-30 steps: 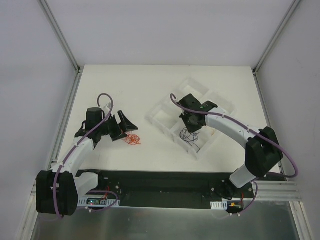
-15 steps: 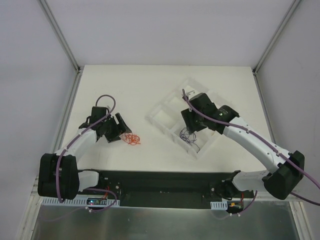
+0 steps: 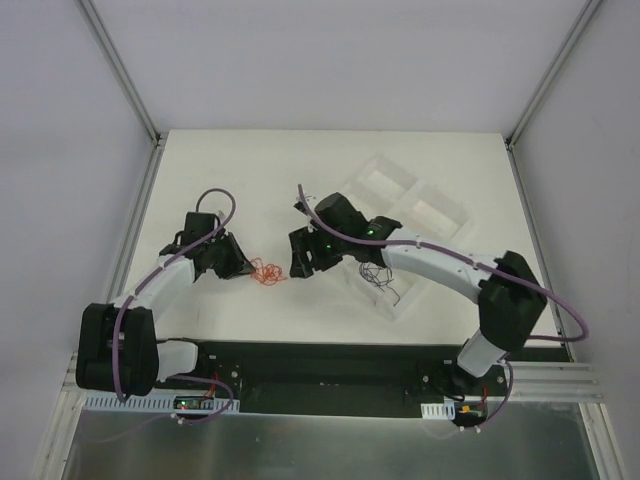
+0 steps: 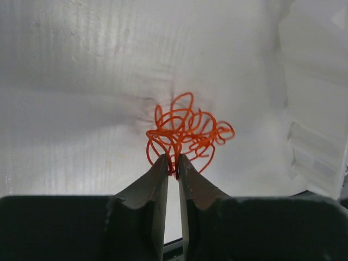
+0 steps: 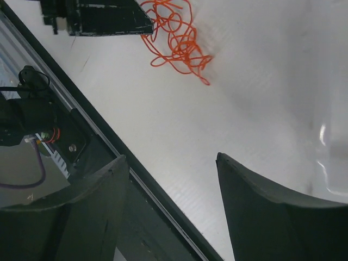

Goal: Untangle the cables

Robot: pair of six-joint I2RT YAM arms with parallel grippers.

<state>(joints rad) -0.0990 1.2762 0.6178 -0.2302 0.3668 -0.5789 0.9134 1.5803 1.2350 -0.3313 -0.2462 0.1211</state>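
Left gripper jaws nearly closed, pinching one loop of the orange cable tangle at its tips. Tangle lies just ahead on white table. Right gripper beyond tangle, jaws wide, empty. White tray farther off; white enclosure walls behind.

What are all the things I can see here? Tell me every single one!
orange cable: one curly bunch, orange, on the table between the two grippers
dark cable: one loose strand, blackish, inside a near compartment of the tray
tray: one, white, divided into compartments, right of the middle of the table
table: one, white, under everything
purple arm cables: one on each arm, purple, running along the arms
left gripper: one, black, pinching a strand of the orange cable
right gripper: one, black, open, beside the orange cable, holding nothing
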